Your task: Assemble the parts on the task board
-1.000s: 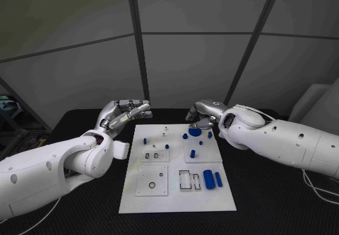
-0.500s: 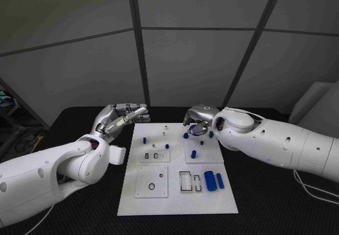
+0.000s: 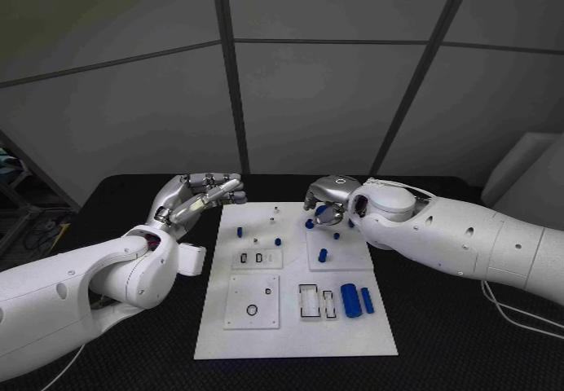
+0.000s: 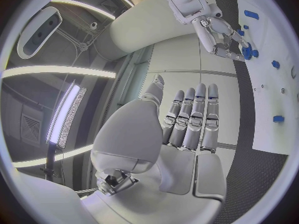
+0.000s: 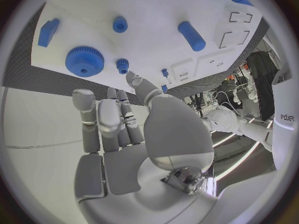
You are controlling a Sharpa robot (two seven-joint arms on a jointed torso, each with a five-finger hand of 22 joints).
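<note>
I counted one white task board (image 3: pixel 294 326) mid-table, one blue gear (image 5: pixel 84 60) near its far edge, and two blue cylinders (image 3: pixel 349 298) lying side by side at its near right; the small blue pegs (image 3: pixel 321 255) were too tiny to count reliably. Versus a second ago, right hand (image 3: pixel 326 202) had dropped lower over the gear; left hand (image 3: pixel 197 195) barely shifted. Right hand's fingers were apart, hovering at the gear, grasping nothing I could confirm. Left hand's fingers were extended, released, off the board's far-left corner.
</note>
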